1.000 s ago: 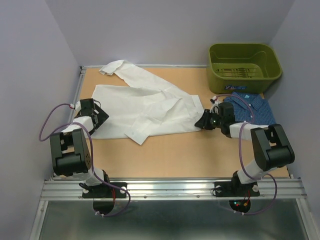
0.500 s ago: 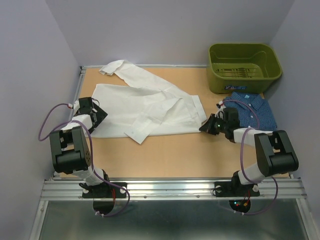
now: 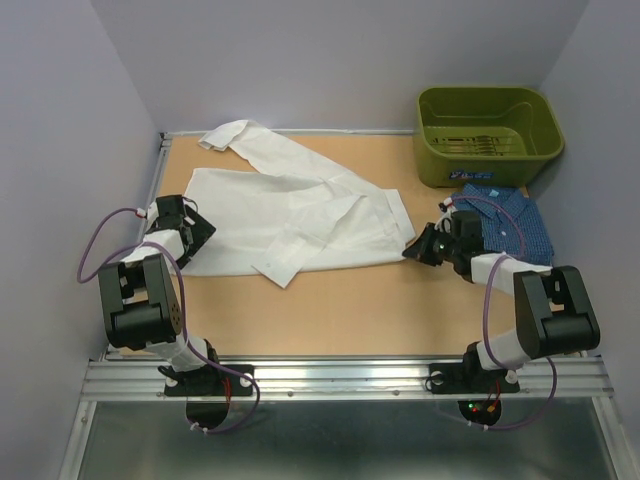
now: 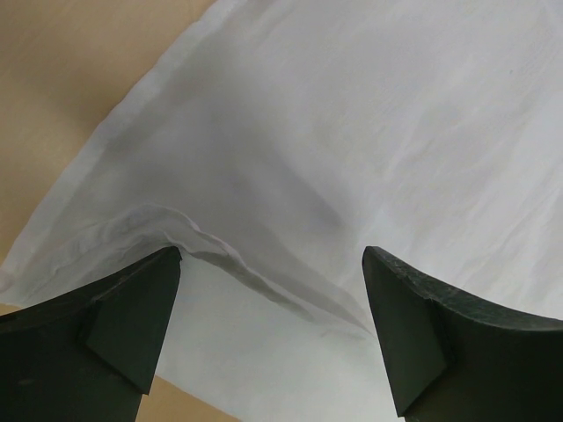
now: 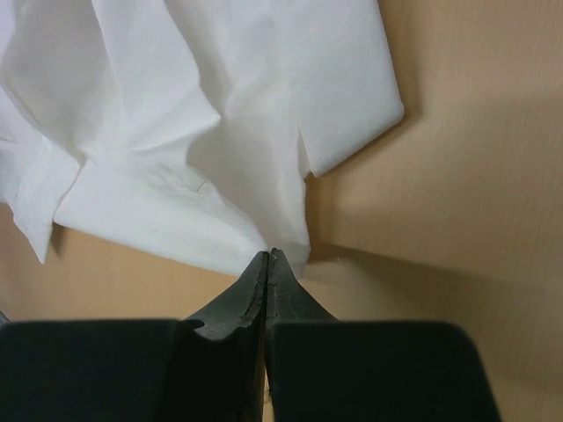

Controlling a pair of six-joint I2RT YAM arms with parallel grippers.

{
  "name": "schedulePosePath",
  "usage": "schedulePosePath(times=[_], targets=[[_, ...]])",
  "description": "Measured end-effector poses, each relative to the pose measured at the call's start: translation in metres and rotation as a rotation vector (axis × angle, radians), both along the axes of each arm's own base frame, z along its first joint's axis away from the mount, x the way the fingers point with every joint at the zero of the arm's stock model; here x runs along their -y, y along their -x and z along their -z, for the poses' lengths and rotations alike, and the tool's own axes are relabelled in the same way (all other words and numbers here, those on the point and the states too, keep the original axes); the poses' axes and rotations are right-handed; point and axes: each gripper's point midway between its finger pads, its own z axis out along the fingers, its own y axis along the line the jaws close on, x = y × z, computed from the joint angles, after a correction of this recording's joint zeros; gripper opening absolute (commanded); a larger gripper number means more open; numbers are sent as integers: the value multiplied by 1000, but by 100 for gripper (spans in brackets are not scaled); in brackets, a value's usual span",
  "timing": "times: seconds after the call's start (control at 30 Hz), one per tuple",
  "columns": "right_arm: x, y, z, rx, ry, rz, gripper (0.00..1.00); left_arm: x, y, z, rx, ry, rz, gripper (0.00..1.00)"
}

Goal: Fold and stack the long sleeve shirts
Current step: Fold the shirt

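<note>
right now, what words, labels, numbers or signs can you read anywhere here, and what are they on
No text here can be read.
green bin: a small bluish sticker low on its front wall, too small to read.
white shirt, blue shirt: no print or tag shows.

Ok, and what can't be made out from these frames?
Right wrist view: whether the shut right gripper pinches the white shirt; its tips meet right at the cloth's edge.
Top view: the blue shirt, near-left part covered by the right arm.
Top view: the olive-green bin, floor markings too small to read.
Left wrist view: the open left gripper frames white cloth and a bit of tan table top, the rest cut off by the edges.
</note>
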Motion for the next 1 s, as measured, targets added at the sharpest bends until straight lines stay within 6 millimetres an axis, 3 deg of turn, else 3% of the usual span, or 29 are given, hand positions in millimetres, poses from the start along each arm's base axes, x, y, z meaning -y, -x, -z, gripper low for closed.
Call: schedulePosePath(times=[0.17, 0.3, 0.4, 0.7, 0.8, 0.9, 1.0], targets=[[0, -22, -23, 72, 7, -3, 3, 1, 1, 0, 1, 4, 3, 96], [0, -38, -33, 109, 17, -7, 35, 2, 0, 0, 3, 10, 7, 96], [2, -45, -39, 131, 24, -14, 52, 3, 0, 0, 4, 11, 8, 96], [-15, -59, -51, 154, -24, -99, 56, 3, 0, -1, 8, 12, 16, 98], [-21, -57, -48, 144, -26, -113, 65, 8, 4, -4, 8, 16, 36, 99], [-28, -55, -49, 145, -27, -132, 75, 23, 13, -23, 46, 20, 76, 99], [-30, -52, -56, 158, -30, -138, 83, 51, 15, -53, 125, 13, 149, 99]])
